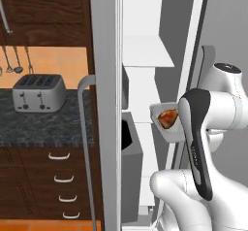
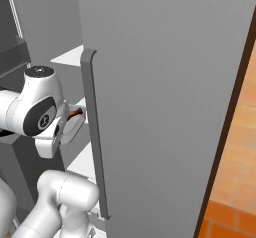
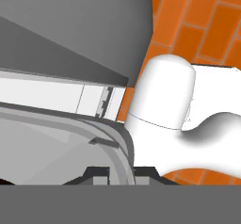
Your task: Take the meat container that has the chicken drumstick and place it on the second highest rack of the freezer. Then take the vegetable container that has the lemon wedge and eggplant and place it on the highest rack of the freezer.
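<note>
Gripper (image 3: 120,173): clamped on the rim of the meat container (image 1: 167,123), at the bottom of the hand view.
Container: pale grey tray, tilted, mid-frame right in the left base view, in front of the freezer (image 1: 145,55) shelves.
Chicken drumstick (image 1: 168,117): glossy reddish-brown, inside the tray.
Arm: elbow bent, forearm reaching toward the white interior.

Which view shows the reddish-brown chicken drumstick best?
The left base view: the glossy reddish-brown chicken drumstick lies open to the camera in its tilted pale grey tray, in front of the white freezer shelves. The right base view gives just a brown sliver behind the arm. In the hand view I can't make it out.
</note>
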### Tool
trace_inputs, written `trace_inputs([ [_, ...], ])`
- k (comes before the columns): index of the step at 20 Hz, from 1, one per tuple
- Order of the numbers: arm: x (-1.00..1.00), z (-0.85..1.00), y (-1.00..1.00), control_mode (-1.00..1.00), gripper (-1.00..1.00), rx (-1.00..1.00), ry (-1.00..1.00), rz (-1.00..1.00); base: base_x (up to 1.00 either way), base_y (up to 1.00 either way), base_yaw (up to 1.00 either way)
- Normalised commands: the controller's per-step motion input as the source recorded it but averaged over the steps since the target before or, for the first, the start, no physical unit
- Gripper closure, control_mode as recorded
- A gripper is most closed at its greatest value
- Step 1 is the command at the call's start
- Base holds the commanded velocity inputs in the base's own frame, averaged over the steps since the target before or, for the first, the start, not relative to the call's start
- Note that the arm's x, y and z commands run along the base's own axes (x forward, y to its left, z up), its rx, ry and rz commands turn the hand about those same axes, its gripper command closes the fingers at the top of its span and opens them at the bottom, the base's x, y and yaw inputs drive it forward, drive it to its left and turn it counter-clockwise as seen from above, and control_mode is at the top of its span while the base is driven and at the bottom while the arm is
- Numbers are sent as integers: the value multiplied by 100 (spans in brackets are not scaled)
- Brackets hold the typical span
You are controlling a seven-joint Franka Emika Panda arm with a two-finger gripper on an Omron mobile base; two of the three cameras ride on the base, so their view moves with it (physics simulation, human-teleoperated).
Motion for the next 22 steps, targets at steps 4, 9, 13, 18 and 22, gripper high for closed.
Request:
trace_inputs([
  [4, 0, 0, 0, 100, 100, 0, 0, 0, 57, 33, 0],
  [9, 0, 0, 0, 100, 100, 0, 0, 0, 63, 38, 0],
  [13, 25, -1, 10, -100, 100, 0, 0, 0, 2, 6, 0],
  [18, 86, -4, 19, -100, 100, 0, 0, 0, 0, 0, 0],
  [22, 96, -14, 1, -100, 100, 0, 0, 0, 0, 0, 0],
])
